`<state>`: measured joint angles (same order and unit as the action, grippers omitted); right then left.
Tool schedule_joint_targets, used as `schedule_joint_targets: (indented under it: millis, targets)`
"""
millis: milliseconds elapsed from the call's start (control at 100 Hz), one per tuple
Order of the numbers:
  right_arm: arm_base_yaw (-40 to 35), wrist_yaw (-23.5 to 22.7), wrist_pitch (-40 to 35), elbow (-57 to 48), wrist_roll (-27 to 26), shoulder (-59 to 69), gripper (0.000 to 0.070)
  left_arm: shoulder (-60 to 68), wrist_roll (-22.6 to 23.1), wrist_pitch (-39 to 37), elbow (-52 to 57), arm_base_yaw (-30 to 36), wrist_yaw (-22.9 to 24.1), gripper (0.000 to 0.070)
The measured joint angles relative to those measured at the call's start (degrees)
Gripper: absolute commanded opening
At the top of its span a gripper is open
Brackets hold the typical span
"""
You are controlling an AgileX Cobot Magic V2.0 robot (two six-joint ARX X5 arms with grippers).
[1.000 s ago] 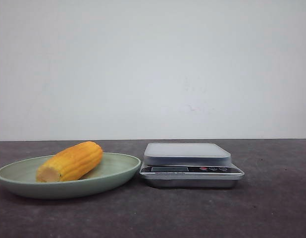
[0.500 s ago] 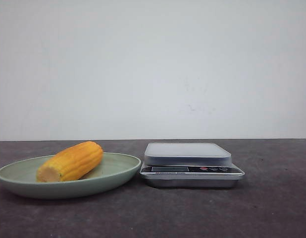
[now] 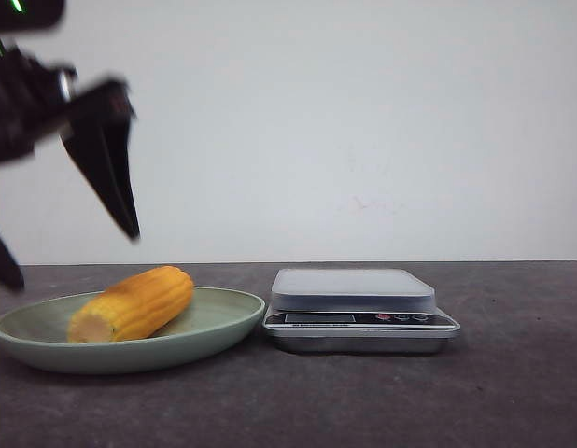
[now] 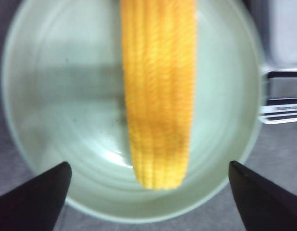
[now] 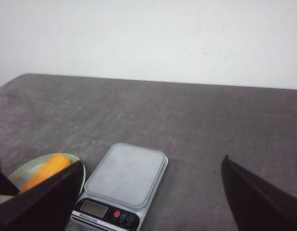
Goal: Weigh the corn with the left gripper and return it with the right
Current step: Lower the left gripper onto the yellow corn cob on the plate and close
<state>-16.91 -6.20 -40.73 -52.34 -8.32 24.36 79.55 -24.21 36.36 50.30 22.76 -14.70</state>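
The corn (image 3: 134, 304) is a stubby yellow-orange cob lying on a pale green plate (image 3: 223, 322) at the left, its pale cut end toward me. A silver kitchen scale (image 3: 361, 309) stands just right of the plate, its platform bare. My left gripper (image 3: 69, 257) hangs above the plate, open wide and empty; in its wrist view the corn (image 4: 158, 91) lies between and beyond the spread fingers (image 4: 38, 197). My right gripper (image 5: 151, 192) is open and empty, high above the table, with the scale (image 5: 124, 185) and the corn (image 5: 45, 172) below it. It is out of the front view.
The dark grey table (image 3: 513, 392) runs to a white wall behind. The scale's display and buttons (image 3: 401, 318) face me. Nothing else stands on the table.
My left gripper has come into the front view from the upper left and now hangs over the plate. The corn, plate and scale have not moved.
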Motion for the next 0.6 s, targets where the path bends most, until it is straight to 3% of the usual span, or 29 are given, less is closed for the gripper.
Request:
schedule_joint_targets:
  millis: [310,340,380,490,600]
  targets:
    - [0.00,0.07,-2.93,0.00,0.63,0.00,0.0579,10.08,-0.66,-3.13,4.11,1.92,0.04,0.0607]
    - [0.00,0.13,-3.13,0.00,0.68,0.00,0.0579,10.49,-0.66,-3.65,4.59,1.92,0.17,0.0555]
    - [0.00,0.13,-3.30,0.00,0.79,0.00,0.0579,10.88,-0.66,-4.22,5.18,2.05,0.48,0.0436]
    - [0.00,0.15,-3.32,0.00,1.03,0.00,0.0579,11.06,-0.61,-4.81,6.27,2.12,1.64,0.0004]
    - [0.00,0.15,-3.37,0.00,1.05,0.00,0.0579,11.06,-0.59,-5.33,6.51,2.12,2.10,0.0010]
